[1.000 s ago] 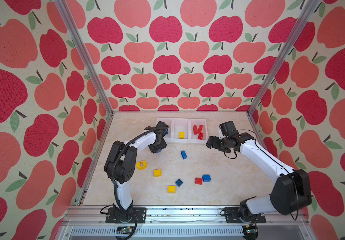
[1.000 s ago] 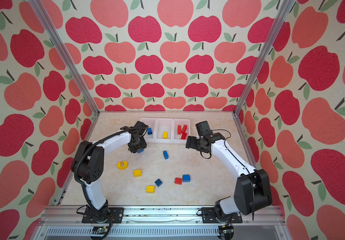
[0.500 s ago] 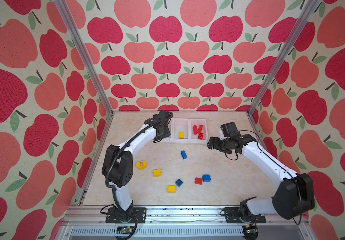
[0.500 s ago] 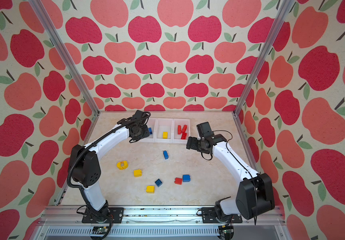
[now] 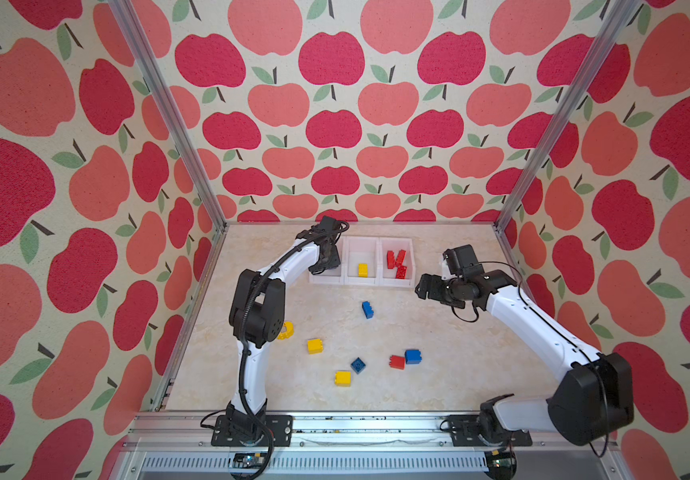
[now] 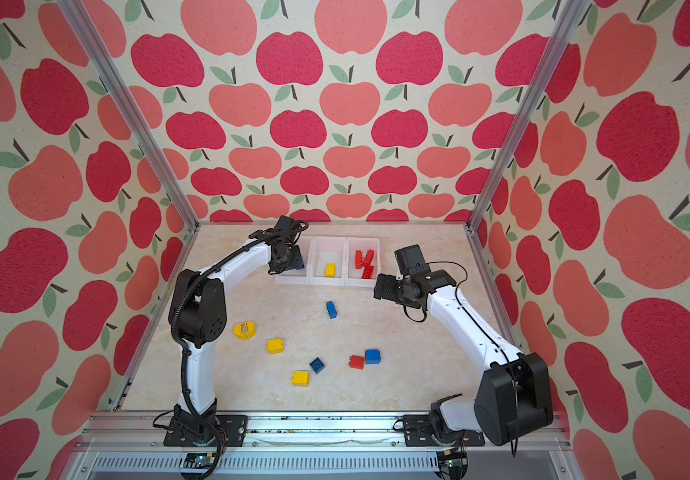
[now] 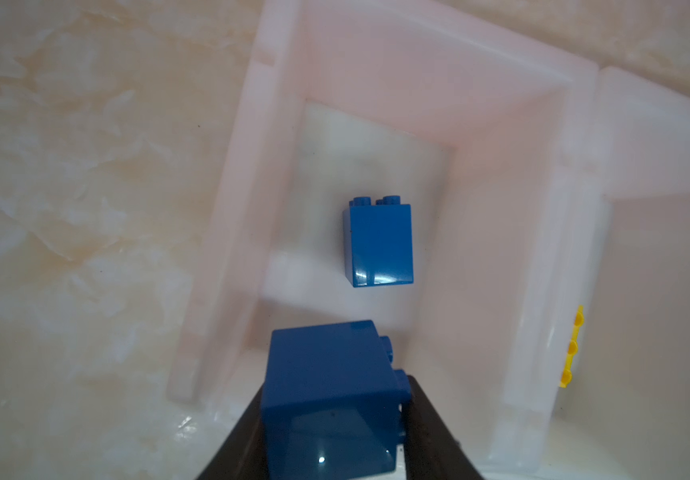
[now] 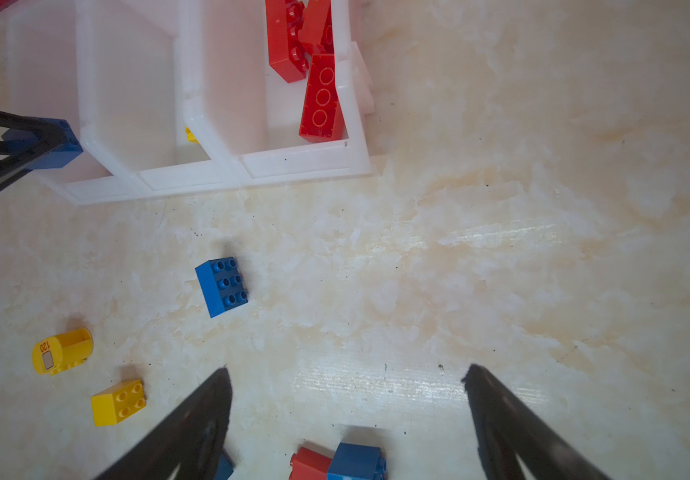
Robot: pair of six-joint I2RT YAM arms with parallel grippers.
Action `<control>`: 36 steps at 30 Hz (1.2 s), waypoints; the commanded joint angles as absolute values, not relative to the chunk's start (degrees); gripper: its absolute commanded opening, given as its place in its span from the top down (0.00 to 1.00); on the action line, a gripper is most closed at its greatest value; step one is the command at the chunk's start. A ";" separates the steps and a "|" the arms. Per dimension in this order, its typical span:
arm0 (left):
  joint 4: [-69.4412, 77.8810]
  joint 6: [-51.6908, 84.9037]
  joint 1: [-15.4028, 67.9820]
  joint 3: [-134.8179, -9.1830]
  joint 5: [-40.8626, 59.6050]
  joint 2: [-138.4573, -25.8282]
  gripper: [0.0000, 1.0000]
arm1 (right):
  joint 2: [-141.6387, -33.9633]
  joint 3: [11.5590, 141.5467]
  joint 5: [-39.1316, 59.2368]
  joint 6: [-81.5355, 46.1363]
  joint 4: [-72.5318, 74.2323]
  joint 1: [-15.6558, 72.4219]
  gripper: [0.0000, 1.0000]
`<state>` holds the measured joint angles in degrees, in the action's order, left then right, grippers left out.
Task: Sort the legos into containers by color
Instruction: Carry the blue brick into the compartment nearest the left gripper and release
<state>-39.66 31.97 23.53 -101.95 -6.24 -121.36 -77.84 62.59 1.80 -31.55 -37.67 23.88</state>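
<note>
Three white containers (image 5: 362, 281) stand in a row at the back of the table. My left gripper (image 7: 335, 415) is shut on a blue lego (image 7: 326, 365) and holds it over the leftmost container, where another blue lego (image 7: 378, 243) lies. The middle container holds a yellow lego (image 5: 362, 269) and the right one red legos (image 5: 396, 262). My right gripper (image 8: 347, 372) hangs open and empty over the table, right of the containers. Loose on the table are blue legos (image 5: 367, 309), yellow legos (image 5: 314, 345), a red lego (image 5: 397, 361) and a rounded yellow piece (image 6: 244, 330).
Apple-patterned walls with metal corner posts (image 5: 501, 224) enclose the marble-look table on three sides. The left arm's elbow (image 5: 257, 311) rises over the table's left part and partly hides the rounded yellow piece in a top view.
My left gripper has carried the blue lego from in front of the containers to over the leftmost one. The right arm has barely moved.
</note>
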 commanded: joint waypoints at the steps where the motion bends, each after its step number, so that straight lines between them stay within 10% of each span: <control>1: -39.99 29.93 22.82 -105.34 -7.48 -123.07 0.67 | -76.97 61.79 1.12 -32.43 -39.03 23.82 0.10; 36: -40.63 30.47 23.36 -104.58 -6.79 -121.20 0.31 | -77.43 61.96 1.43 -32.39 -39.13 23.67 0.09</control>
<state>-40.03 30.46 22.90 -105.56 -6.22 -124.33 -77.91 62.33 1.83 -31.55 -37.82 23.86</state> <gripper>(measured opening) 0.691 0.908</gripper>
